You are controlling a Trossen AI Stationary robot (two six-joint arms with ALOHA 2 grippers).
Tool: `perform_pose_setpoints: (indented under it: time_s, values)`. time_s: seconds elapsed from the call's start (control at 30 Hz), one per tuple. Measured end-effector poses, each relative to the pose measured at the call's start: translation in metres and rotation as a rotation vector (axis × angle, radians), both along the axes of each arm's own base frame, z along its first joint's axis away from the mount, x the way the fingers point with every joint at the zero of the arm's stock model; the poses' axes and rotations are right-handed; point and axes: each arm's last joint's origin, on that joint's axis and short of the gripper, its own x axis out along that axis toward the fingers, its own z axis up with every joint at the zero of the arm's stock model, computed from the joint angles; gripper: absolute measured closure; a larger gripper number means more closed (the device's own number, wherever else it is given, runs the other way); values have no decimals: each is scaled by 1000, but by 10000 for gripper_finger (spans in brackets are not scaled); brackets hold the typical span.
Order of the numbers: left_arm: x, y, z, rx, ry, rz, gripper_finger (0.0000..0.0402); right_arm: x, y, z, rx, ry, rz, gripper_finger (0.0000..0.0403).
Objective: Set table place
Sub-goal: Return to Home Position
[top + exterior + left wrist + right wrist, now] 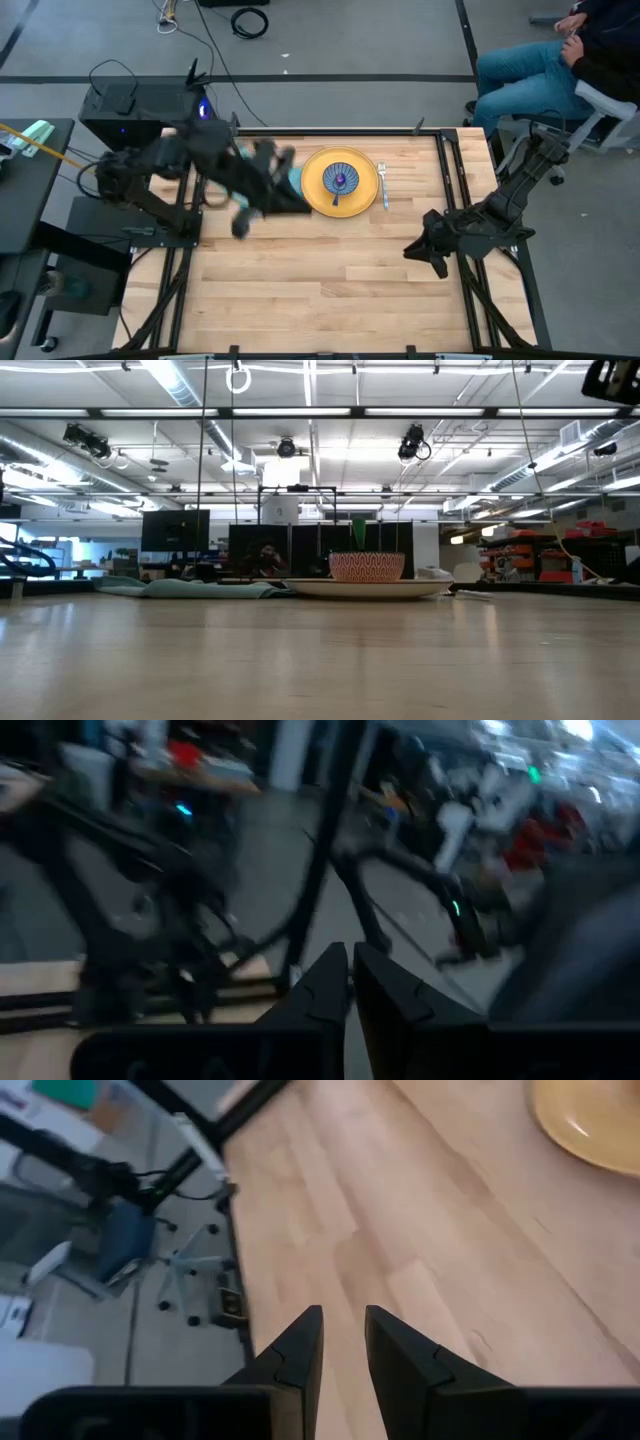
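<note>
looks like the closing step: setting done, arms due back at rest. left gripper [350,956] above the table [330,300], near the napkin's right edge, fingers [322,995] all but together, clamped on nothing. right gripper [343,1316] low near the right rail, well apart from the setting, fingers [298,1348] slightly apart, likewise empty. next move probably calls for folding the left arm up and back toward its base without brushing napkin or plate [314,190]. counted: one yellow plate toward the far edge, one bowl [366,567] on it, one spoon [340,183] in the bowl, one fork [382,186] just right of the plate, one napkin just left; two arms.
</note>
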Motion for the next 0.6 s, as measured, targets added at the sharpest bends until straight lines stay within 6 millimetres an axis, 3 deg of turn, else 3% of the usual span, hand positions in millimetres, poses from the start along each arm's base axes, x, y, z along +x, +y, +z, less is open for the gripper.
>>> perform_pose_setpoints:
  time_s: [0.17, 0.33, 0.6]
  values:
    - [35, -36, -24, 38, 29, -98, 363, 0, 9, 8, -14, -97, 90, 318]
    - [66, -58, -46, 57, 28, -138, 363, -5, 20, 14, 26, -155, 174, 318]
    - [85, -76, -60, 62, 13, -171, 374, -23, 47, 42, 110, -420, 423, 318]
